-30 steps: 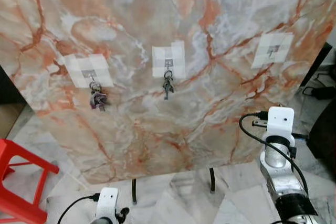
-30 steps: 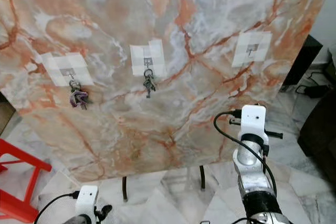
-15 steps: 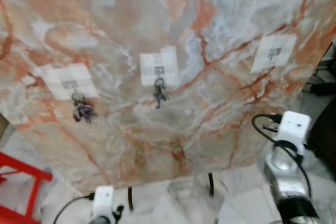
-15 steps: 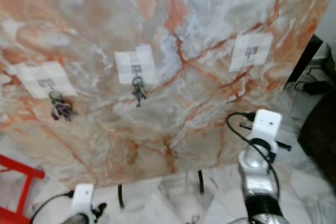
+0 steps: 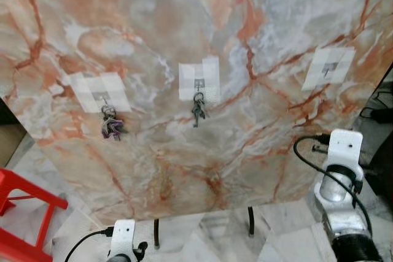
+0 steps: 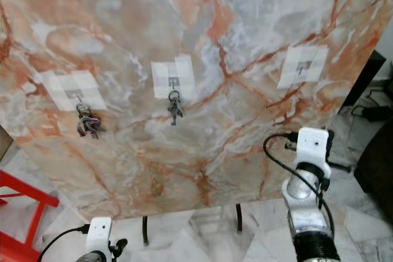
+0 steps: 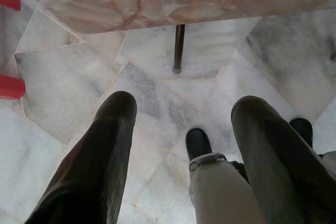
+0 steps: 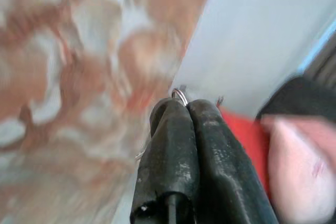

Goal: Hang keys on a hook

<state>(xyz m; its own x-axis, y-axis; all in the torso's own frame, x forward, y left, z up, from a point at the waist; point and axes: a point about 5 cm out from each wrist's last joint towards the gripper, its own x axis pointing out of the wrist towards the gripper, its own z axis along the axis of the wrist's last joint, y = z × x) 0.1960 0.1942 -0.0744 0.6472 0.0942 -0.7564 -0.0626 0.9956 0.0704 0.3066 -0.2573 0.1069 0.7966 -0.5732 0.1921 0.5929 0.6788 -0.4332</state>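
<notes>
Marble-patterned board (image 5: 184, 41) carries three taped hooks, left to right: purple-tagged keys (image 5: 111, 124), dark keys (image 5: 198, 108), one bare hook (image 5: 327, 67); left claw (image 7: 181, 145) hangs open over floor, right claw (image 8: 182, 109) pinches a silver key ring (image 8: 179, 95).

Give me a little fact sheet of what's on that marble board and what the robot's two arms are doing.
Board: marble-patterned panel standing on thin legs
Left hook: holds a purple key bunch
Middle hook: holds dark keys
Right hook: bare
Right tool: raised beside the board, fingers pressed together on a small key ring
Left tool: hanging low over the floor, fingers apart, holding nothing
Red stool: at the robot's left
</notes>
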